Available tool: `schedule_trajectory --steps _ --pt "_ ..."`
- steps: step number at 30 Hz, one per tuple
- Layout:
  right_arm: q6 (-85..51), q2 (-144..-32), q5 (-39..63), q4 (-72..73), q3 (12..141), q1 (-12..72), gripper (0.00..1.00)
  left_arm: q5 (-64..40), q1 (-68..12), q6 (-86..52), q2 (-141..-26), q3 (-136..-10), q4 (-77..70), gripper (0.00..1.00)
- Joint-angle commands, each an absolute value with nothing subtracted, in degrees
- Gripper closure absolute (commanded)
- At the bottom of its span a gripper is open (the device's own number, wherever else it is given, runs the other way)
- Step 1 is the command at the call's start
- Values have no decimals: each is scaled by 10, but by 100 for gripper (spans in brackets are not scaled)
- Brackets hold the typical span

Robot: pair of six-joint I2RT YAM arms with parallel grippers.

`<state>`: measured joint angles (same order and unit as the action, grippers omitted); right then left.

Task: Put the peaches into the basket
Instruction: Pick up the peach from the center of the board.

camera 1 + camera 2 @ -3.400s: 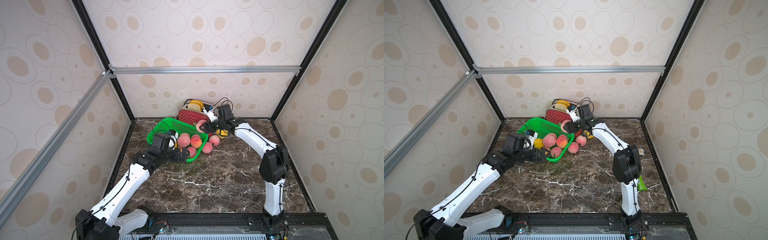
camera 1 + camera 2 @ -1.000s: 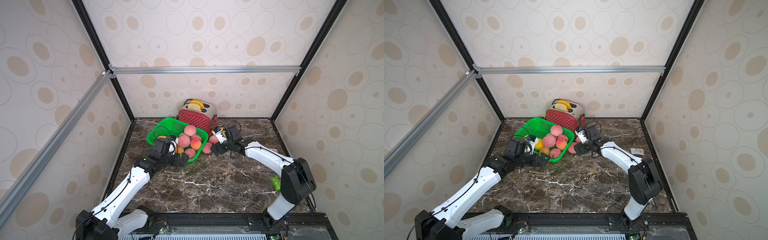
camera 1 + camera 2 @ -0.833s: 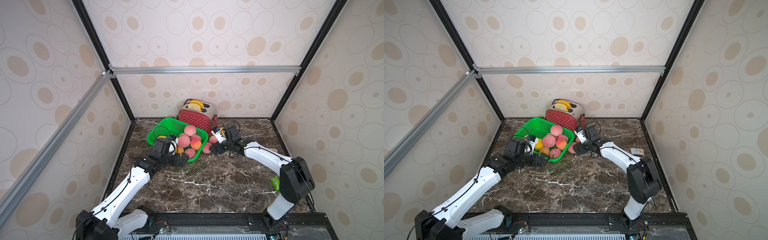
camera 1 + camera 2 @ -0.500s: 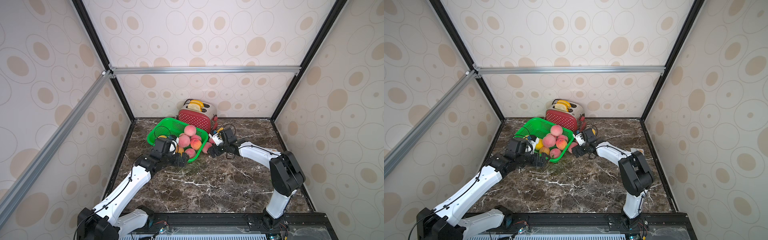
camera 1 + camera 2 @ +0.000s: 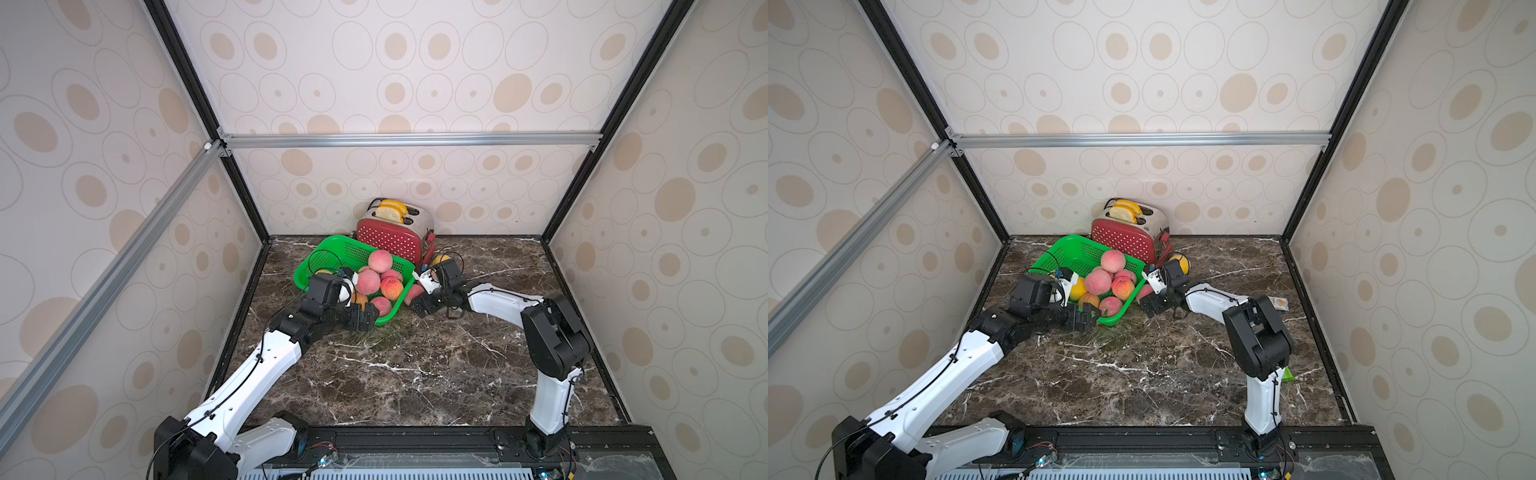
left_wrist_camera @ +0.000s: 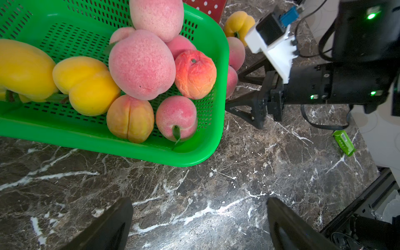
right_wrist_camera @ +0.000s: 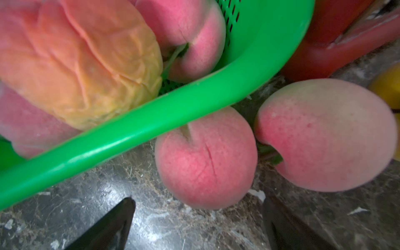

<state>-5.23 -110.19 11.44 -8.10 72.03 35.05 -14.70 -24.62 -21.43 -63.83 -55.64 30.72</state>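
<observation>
The green basket [image 5: 328, 254] [image 5: 1064, 249] [image 6: 218, 91] [image 7: 151, 121] holds a pile of several peaches [image 5: 368, 281] [image 5: 1097, 281] [image 6: 140, 65], pink, orange and yellow. Two pink peaches [image 7: 205, 160] [image 7: 324, 134] lie on the marble against its right side, one showing in both top views [image 5: 412, 292] [image 5: 1143, 293]. A yellow peach [image 5: 441, 259] [image 5: 1180, 262] sits behind them. My right gripper [image 5: 419, 306] [image 5: 1148, 306] [image 7: 199, 216] is open, low on the table, the nearer pink peach just ahead of its fingertips. My left gripper [image 5: 364, 319] [image 5: 1086, 318] [image 6: 199, 216] is open and empty at the basket's near edge.
A red dotted toaster [image 5: 388, 244] [image 5: 1123, 239] with bread slices stands right behind the basket. A small green packet [image 6: 344, 142] [image 5: 1285, 375] and a small orange-white packet [image 5: 1278, 302] lie on the marble to the right. Walls close in on three sides.
The right gripper has come down low beside the basket's right side and the loose pink peaches. Since the earliest frames one more peach tops the pile. The left arm has stayed put.
</observation>
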Motion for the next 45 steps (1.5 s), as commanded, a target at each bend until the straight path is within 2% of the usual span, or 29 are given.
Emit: schedule_trajectory --steps 1,18,22,27,31,45 --pt "-60 -1111 125 -73 742 352 4 -155 -243 -218 -645 -594 302 1" --pt "-66 -1146 142 -69 766 352 7 -160 -243 -221 -658 -588 293 1" --pt "-64 -1148 144 -70 766 352 11 -160 -243 -221 -660 -588 290 1" --pt "-63 -1144 143 -67 763 352 22 -158 -243 -219 -658 -586 293 1" --pt "-63 -1142 143 -69 759 352 25 -156 -243 -220 -654 -584 294 1" --pt "-73 -1022 123 -68 673 352 26 -155 -243 -213 -651 -582 305 1"
